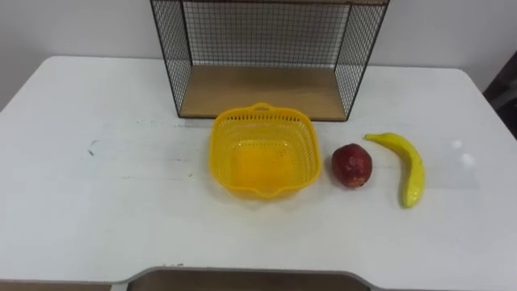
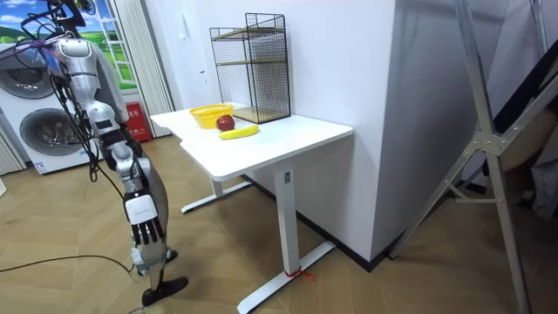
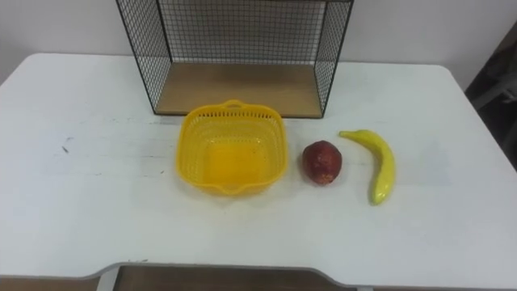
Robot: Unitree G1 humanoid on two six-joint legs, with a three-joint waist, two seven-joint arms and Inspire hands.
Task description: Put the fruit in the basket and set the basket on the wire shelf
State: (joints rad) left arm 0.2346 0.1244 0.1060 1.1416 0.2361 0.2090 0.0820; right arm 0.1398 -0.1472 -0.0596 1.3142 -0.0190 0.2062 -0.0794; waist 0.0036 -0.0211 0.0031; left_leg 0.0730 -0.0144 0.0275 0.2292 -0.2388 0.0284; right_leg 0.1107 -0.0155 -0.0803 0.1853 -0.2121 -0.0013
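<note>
Yellow plastic marks the basket, which sits mouth-up and empty on the white table, just in front of the wire shelf. The layout looks set for a short job. The shelf's open front faces the robot, so a loaded basket could probably go straight back onto its wooden floor. Both fruits lie to the basket's right: the red fruit just beside the basket wall, and the banana a little further out, curving away. That side likely suits the right arm. Nothing has gone in yet, so loading the fruit comes first.

The eye views look down into the basket and show it bare inside. The room view adds that the shelf has a taller upper tier and stands near the wall, with the robot at the table's edge on the room view's left and washing machines behind it. The robot hand nearer the room camera is spread open; whether the other is spread or closed I cannot tell.
</note>
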